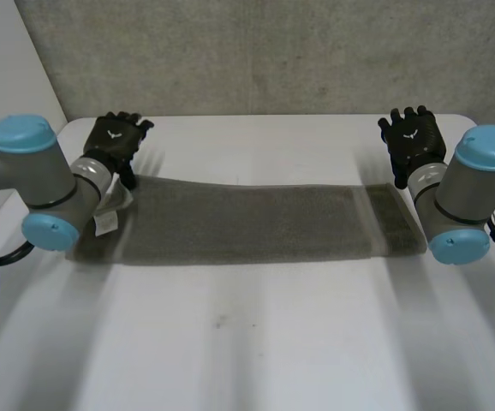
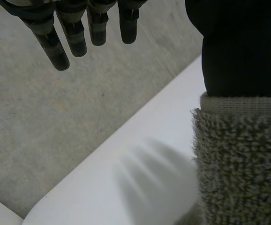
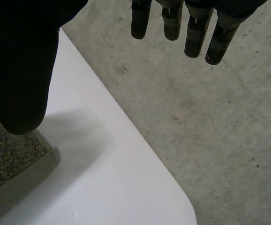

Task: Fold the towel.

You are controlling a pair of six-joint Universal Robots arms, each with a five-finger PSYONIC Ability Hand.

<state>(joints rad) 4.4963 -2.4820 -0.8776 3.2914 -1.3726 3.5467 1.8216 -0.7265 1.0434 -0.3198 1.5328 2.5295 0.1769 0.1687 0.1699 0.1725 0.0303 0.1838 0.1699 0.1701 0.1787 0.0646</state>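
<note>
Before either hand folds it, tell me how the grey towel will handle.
Probably floppy: the towel is a long strip with a wavy far edge and its left end raised at the left hand's thumb, so it should sag where unsupported. Its looped pile looks rough, so likely grippy rather than slippery.

Your grey left arm [image 1: 59, 181] and right arm [image 1: 453, 195] carry round light-blue caps [image 1: 21, 134] and end in a black left hand [image 1: 117, 139] and right hand [image 1: 413, 141], each bearing a pale mark.

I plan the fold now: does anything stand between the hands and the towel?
Nothing visible does. The left hand and the right hand, both open, are at the two ends of the towel, and no other thing lies on the table.
</note>
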